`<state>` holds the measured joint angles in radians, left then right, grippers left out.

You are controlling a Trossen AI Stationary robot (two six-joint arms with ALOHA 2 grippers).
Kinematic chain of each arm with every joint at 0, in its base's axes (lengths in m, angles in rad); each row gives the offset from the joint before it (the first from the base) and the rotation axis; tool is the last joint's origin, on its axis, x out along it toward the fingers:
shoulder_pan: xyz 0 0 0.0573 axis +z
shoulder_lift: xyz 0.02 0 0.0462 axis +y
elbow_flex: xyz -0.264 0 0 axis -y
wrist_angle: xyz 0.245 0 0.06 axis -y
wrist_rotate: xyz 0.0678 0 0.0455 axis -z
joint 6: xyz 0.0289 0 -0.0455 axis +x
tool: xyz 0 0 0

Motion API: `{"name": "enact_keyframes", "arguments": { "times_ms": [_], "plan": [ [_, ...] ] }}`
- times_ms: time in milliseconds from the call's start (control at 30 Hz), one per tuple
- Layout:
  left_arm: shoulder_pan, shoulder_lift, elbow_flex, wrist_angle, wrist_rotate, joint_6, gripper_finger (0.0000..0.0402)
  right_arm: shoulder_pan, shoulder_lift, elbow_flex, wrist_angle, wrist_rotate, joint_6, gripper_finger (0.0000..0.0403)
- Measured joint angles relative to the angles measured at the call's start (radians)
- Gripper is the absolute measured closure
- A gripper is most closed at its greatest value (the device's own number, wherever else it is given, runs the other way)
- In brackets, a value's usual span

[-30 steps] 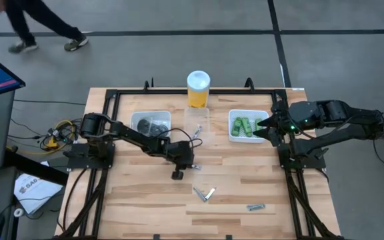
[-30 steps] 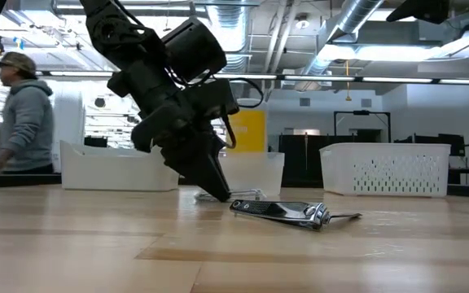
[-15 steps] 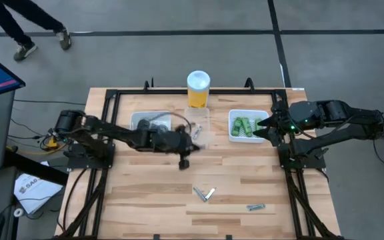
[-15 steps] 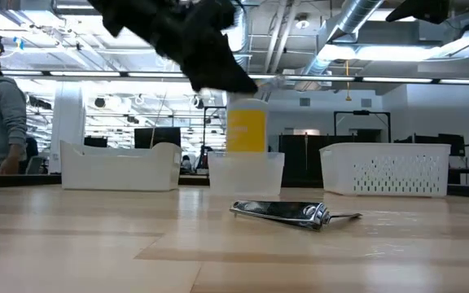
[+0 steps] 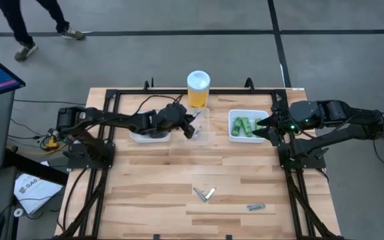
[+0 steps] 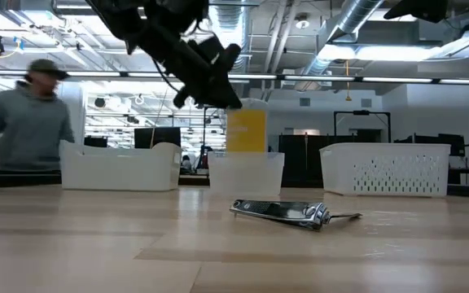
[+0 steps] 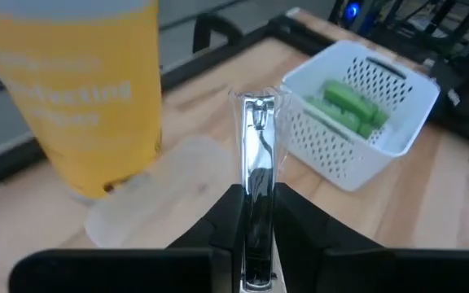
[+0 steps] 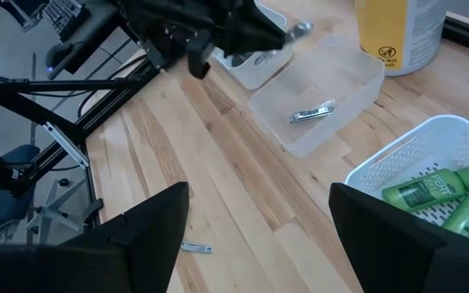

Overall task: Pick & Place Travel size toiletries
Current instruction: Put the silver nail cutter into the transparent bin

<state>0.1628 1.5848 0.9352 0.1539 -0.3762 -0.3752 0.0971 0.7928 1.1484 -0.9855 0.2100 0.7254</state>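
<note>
My left gripper (image 5: 191,127) is shut on a slim silvery nail clipper (image 7: 257,163) and hovers over the small clear tray (image 8: 324,106), in which another clipper (image 8: 312,112) lies flat. The low view shows this gripper (image 6: 218,94) high above the table. My right gripper (image 5: 267,127) waits open beside the white basket (image 5: 233,135), which holds bright green bottles (image 8: 430,195). Dark round pots lie in the white tray (image 5: 151,123) on the left. More clippers (image 5: 204,194) (image 5: 255,207) lie flat on the table's near part. My left gripper pinches the clipper between its two fingers (image 7: 218,224), which lie along it. The clipper's rear part (image 7: 256,213) sits between the fingers, and its free end (image 7: 258,110) sticks out past the fingertips. The clipper is lifted clear, above the clear tray.
A tall yellow cylinder with a white lid (image 5: 198,88) stands just beyond the clear tray, close to my left gripper. A black frame (image 5: 112,97) runs along the table's edges. A person (image 6: 23,122) walks in the room beyond the table. Bare wood (image 5: 145,193) lies toward the near edge.
My left gripper has risen from the table's middle with the clipper held shut in its fingers and has swung toward the far edge. It now stands over the clear tray. The clipper is lifted clear of the wood.
</note>
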Motion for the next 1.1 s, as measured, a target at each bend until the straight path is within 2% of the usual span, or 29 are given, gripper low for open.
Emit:
{"name": "enact_keyframes", "arguments": {
  "times_ms": [133,600,700,1100],
  "plan": [
    [0.010,0.057,0.000,0.002,0.043,-0.025,0.0357,0.000,0.000,0.000,0.000,0.000,0.000,0.0113],
    [0.007,0.207,0.001,0.009,0.045,-0.030,0.0357,0.000,0.000,0.000,0.000,0.000,0.000,0.0113],
    [0.007,0.227,0.001,0.010,0.072,-0.029,0.0355,0.000,0.000,0.000,0.000,0.000,0.000,0.0113],
    [0.010,0.232,0.001,0.018,0.099,-0.023,0.0310,0.000,0.000,0.000,0.000,0.000,0.000,0.0113]
  ]
}}
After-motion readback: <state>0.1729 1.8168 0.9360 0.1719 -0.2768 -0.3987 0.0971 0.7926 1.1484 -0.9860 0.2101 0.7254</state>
